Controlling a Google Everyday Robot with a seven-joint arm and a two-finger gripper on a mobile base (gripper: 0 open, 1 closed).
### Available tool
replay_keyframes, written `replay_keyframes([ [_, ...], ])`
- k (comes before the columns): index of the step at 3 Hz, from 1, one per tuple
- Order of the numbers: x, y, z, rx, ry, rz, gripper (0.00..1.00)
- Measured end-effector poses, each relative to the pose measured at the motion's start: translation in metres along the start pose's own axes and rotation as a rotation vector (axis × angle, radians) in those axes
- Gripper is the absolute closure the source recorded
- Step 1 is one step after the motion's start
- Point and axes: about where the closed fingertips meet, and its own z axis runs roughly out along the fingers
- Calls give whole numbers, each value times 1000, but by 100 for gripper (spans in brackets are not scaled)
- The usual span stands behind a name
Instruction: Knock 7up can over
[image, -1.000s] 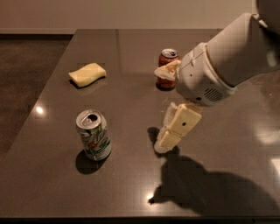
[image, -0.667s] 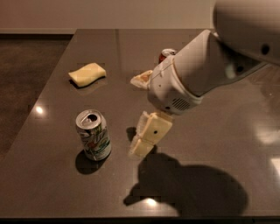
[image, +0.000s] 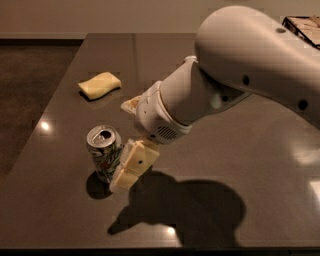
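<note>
- We see the can (image: 104, 152) upright, front-left on the table (image: 270, 150).
- Gripper (image: 126, 144) just right of it, fingers spread wide, holding nothing; lower finger (image: 134, 165) looks against the can.
- Sponge (image: 100, 85) well behind.

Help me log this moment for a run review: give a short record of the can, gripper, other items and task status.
7up can: upright, front left of the table
gripper: open, low at the can's right side; whether it touches the can cannot be told
yellow sponge: lying far left, apart from the can
task status: can not yet knocked over
</note>
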Motion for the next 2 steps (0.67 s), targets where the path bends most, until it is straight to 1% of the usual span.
replay_keyframes([
  [1, -8, 4, 16, -7, -34, 24, 0],
  [2, -17, 7, 25, -4, -63, 40, 17],
])
